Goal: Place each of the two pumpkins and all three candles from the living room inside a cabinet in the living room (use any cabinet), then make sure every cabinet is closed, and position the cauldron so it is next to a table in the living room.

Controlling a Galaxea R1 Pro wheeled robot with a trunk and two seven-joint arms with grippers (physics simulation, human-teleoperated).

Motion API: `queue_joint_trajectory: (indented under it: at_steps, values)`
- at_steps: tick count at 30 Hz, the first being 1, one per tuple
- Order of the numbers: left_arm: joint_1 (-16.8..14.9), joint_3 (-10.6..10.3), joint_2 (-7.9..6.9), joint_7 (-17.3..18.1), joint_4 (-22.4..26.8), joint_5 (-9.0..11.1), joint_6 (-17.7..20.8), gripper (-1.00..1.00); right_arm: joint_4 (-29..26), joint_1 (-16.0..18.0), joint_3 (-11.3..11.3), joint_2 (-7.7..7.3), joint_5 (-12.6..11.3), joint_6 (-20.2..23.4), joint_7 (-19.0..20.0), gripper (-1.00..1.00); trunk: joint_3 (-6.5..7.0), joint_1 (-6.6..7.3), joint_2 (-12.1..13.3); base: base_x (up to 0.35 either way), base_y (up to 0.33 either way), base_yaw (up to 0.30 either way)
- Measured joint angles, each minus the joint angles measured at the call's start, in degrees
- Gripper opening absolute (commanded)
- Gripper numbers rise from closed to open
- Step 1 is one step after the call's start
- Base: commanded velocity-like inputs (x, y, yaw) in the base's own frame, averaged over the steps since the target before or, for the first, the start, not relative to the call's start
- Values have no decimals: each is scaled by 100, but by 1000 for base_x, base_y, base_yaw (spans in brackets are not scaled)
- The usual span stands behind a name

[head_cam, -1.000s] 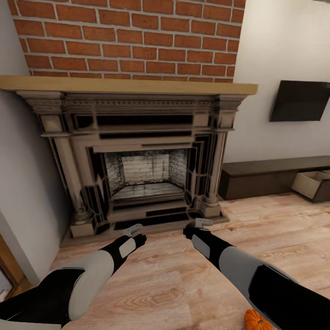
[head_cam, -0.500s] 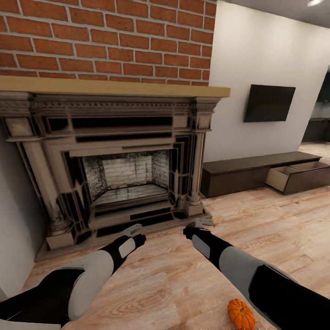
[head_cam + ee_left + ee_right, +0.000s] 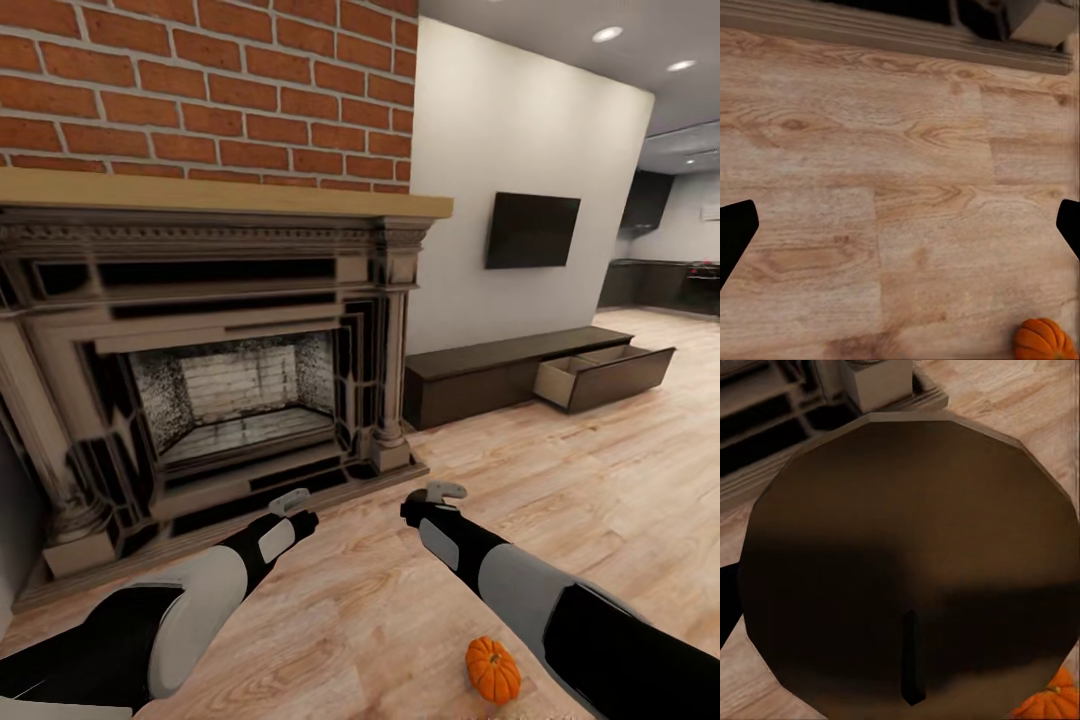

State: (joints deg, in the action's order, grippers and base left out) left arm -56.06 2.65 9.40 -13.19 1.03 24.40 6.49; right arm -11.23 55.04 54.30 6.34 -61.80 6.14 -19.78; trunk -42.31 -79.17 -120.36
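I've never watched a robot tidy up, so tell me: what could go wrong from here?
The pumpkin lies on the floor beside the right arm, so a turning base might bump it. The cabinet has one drawer pulled out, which could get forgotten. A dark round object blocks the right wrist view, hampering aim.

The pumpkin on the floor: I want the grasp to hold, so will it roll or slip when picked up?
The pumpkin is rounded and ribbed, so a nudge would likely roll it on the smooth plank floor. It sits upright on its base, probably stable until touched. Its curved sides may slip between fingers unless gripped across the middle.
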Motion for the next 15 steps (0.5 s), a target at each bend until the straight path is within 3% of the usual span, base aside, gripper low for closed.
queue_joint_trajectory:
  at_steps: [7,15]
  values:
    - [0,0,0,0,0,0,0,100,-5,-16,2,8,3,-6,0,-100,32,0,0,0,-40,-221]
    - [1,0,-1,3,0,1,0,100,-4,-16,10,11,3,-3,0,-100,65,0,0,0,-262,-143]
